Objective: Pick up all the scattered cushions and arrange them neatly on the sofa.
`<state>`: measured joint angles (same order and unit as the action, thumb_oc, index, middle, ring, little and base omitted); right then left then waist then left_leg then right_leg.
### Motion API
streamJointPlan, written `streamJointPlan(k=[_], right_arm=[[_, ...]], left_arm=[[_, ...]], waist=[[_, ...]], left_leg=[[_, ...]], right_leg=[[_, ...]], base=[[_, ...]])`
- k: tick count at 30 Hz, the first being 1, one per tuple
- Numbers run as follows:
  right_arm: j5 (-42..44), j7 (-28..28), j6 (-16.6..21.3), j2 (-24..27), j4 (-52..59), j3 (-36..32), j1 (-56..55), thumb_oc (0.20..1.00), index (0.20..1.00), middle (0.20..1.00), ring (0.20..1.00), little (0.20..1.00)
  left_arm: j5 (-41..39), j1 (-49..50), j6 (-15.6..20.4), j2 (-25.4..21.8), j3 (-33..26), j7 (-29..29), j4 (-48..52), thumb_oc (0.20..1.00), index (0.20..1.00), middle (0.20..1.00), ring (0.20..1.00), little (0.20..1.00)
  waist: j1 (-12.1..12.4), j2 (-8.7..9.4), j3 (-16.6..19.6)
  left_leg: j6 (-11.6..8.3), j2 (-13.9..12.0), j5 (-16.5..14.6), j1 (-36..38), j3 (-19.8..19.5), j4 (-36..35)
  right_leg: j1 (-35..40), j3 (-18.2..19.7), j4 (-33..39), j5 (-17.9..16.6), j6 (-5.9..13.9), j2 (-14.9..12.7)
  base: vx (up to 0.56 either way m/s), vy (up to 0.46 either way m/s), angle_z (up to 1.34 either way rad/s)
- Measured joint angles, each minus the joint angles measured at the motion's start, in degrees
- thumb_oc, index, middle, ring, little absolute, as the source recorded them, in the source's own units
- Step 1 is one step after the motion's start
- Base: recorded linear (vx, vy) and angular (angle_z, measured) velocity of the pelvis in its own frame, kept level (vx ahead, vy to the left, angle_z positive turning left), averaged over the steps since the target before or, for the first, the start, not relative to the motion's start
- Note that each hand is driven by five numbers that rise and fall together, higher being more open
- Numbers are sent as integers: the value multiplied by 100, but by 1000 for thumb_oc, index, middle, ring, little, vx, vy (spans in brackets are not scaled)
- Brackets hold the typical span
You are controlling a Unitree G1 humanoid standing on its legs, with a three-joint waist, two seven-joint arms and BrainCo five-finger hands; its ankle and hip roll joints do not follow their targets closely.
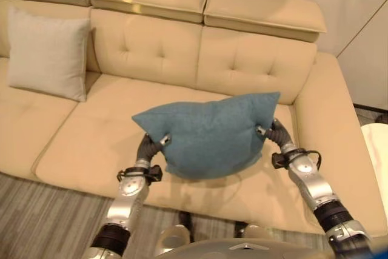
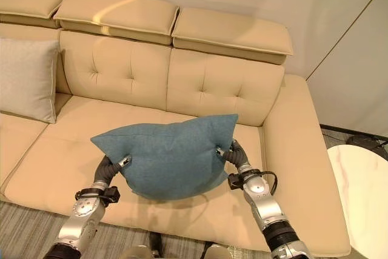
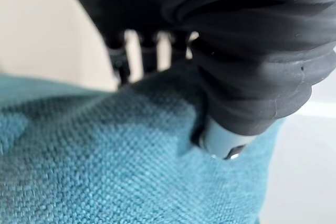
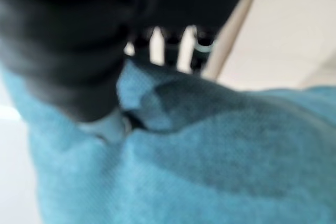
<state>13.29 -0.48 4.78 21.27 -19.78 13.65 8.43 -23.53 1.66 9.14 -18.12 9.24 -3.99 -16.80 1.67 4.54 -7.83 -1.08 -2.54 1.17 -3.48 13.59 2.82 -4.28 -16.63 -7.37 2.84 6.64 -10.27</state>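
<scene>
Left eye view: teal cushion point(image 1: 209, 134) held above sofa seat point(image 1: 91, 131), left hand point(image 1: 159, 142) and right hand point(image 1: 265, 129) pinching its sides; carry step, next needs setting against backrest point(image 1: 242, 62) near grey cushion point(image 1: 48, 53).

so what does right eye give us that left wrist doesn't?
Right eye view: part of the sofa, a light grey cushion leaning on its backrest at the robot's left, a white round table, and the right hand. Left wrist view: close-up of the left hand, its thumb dug into fabric. Both: the teal cushion, pinched at its side.
</scene>
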Motion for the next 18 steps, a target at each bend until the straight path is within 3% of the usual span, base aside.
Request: streamJointPlan(k=[3, 4, 6, 9, 11, 12, 14, 15, 18], right_arm=[[0, -20, -1, 9, -17, -22, 62, 200, 200, 200, 200, 200], [-2, -24, -2, 7, -20, -3, 76, 200, 200, 200, 200, 200], [-3, -37, -10, 15, -39, 21, 32, 200, 200, 200, 200, 200], [-1, -131, 9, 45, -21, -68, 75, 200, 200, 200, 200, 200], [-9, -153, 6, 143, -23, -82, 72, 200, 200, 200, 200, 200], [-58, -195, 1, 138, -33, -190, 7, 200, 200, 200, 200, 200], [-132, -213, -5, 48, 4, -211, 68, 200, 200, 200, 200, 200], [-172, -220, -4, -15, 79, -262, 85, 200, 200, 200, 200, 200], [-211, -215, -4, -46, 92, -245, 164, 200, 200, 200, 200, 200]], left_arm=[[-1, -69, -11, -61, 30, -5, -2, 200, 200, 200, 200, 200], [-3, -93, -18, -87, 27, -15, -4, 200, 200, 200, 200, 200], [-6, -67, -5, -56, 30, -16, -7, 200, 200, 200, 200, 200], [0, -201, 5, -42, 80, -20, 25, 200, 200, 200, 200, 200], [2, -247, 5, 8, 136, -24, 27, 200, 200, 200, 200, 200], [9, -304, -2, 3, 248, -21, 21, 200, 200, 200, 200, 200], [9, -337, -5, -87, 302, -34, 30, 200, 200, 200, 200, 200], [49, -331, -13, -139, 271, -33, 32, 200, 200, 200, 200, 200], [52, -451, -10, -226, 171, -31, 34, 200, 200, 200, 200, 200]], waist=[[-20, 31, -29], [54, 38, -49], [115, 70, -58], [73, -54, -14], [30, -205, 14], [-148, -266, 21], [-222, -76, -42], [-164, -89, -62], [-188, -155, -93]], left_leg=[[-153, -111, 66, -684, -245, 1055], [-195, -143, 168, -861, -487, 1443], [-199, -195, 111, -799, -824, 1301], [-307, -294, 149, -742, -1256, 455], [-309, -395, 225, -633, -1267, 193], [-289, -419, 462, -322, -1082, -410], [-257, -165, 457, -291, -1066, -347], [-134, -31, 391, -235, -892, -269], [20, 168, 214, -118, -650, -231]], right_leg=[[-197, -158, -295, 221, -294, -22], [-100, -123, -219, 235, -398, -61], [210, -149, 67, 183, -493, -16], [205, -96, 180, 177, -420, 142], [193, -60, 225, 121, -421, 288], [191, -11, 261, 68, -240, 391], [53, 149, 242, -39, -148, 180], [96, 337, 265, -53, -59, 1], [91, 591, 447, -235, 129, -198]], base=[[32, -34, 34], [119, 76, 11], [115, 130, -2], [79, 181, -11], [57, 278, -25], [-1, 393, -33], [-34, 354, -48], [-58, 212, -67], [-72, 168, -51]])
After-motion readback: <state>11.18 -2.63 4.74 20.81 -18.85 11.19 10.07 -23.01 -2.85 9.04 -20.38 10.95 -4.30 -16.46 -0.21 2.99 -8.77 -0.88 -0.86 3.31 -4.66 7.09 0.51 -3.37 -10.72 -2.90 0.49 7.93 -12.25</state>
